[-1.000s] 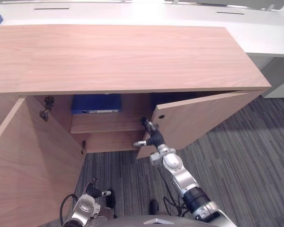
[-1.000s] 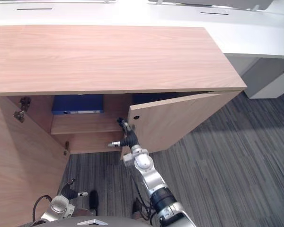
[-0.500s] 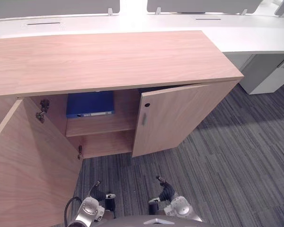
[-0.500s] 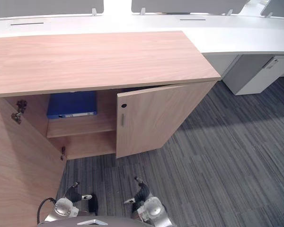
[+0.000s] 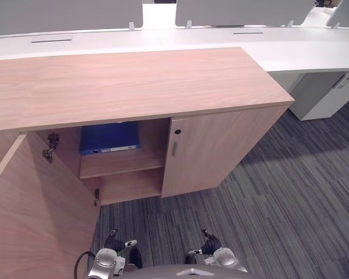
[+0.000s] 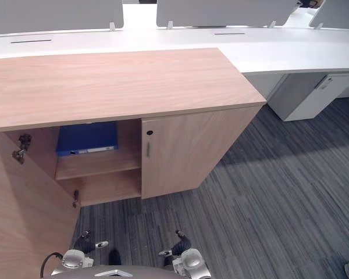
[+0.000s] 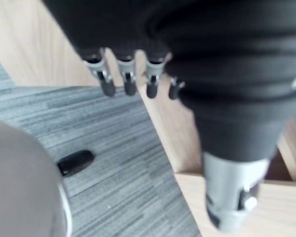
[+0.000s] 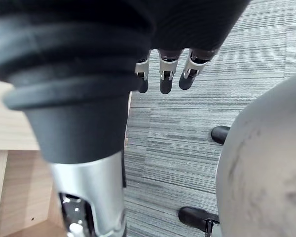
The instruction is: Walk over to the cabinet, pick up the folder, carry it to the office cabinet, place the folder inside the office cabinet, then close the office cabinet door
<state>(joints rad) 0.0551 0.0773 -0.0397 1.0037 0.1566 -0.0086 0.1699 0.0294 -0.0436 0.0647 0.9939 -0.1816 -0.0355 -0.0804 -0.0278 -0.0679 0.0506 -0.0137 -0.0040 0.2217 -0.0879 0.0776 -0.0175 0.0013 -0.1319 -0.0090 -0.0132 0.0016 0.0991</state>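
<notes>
The blue folder [image 5: 109,138] lies flat on the upper shelf inside the wooden office cabinet [image 5: 134,81], in its left half. The cabinet's right door [image 5: 215,151] stands shut, with a small handle near its left edge. The left door [image 5: 35,215] is swung wide open toward me. My left hand [image 5: 112,240] hangs low beside that open door, fingers [image 7: 126,81] relaxed and empty. My right hand [image 5: 210,244] hangs low over the carpet in front of the shut door, fingers [image 8: 163,76] straight and holding nothing.
A long white desk [image 5: 232,43] with grey screens runs behind the cabinet. A white pedestal [image 5: 323,93] stands under it at the right. Grey striped carpet [image 5: 279,203] spreads in front and to the right.
The right door has swung from half open to shut. My right hand left the door's edge and dropped to my side. The camera has pulled back and risen.
</notes>
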